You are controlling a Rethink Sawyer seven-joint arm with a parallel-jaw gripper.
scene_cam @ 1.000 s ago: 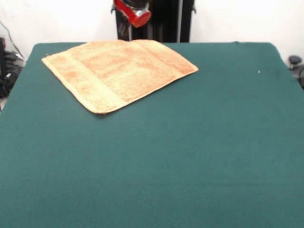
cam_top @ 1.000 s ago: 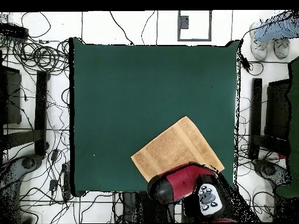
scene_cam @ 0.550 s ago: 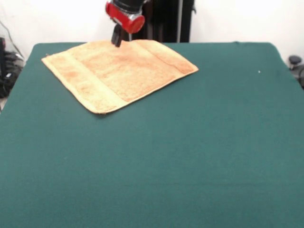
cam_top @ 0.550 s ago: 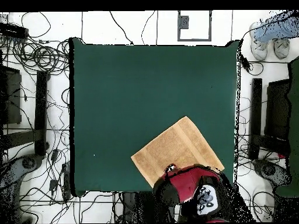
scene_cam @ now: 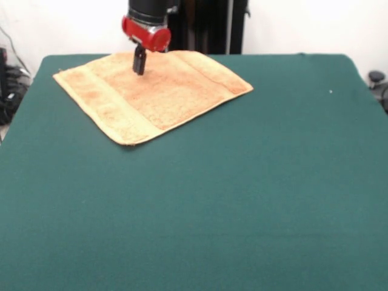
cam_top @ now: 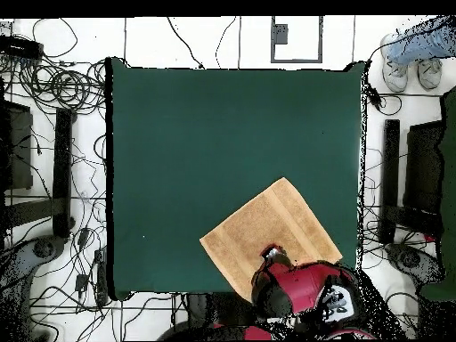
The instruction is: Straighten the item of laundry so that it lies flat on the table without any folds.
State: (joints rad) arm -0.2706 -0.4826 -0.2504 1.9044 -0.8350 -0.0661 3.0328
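Our gripper (scene_cam: 139,68) has come down from the far edge over the last second and now hangs just above the towel (scene_cam: 151,91); its fingers are closed. The towel already looks flat, near a corner of the green table (scene_cam: 242,194). Cables litter the white floor (cam_top: 53,178).

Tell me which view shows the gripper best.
Front view: the gripper hangs in profile, its dark tip low over the towel. Overhead view shows mostly the arm's red housing, with only a sliver of the gripper.
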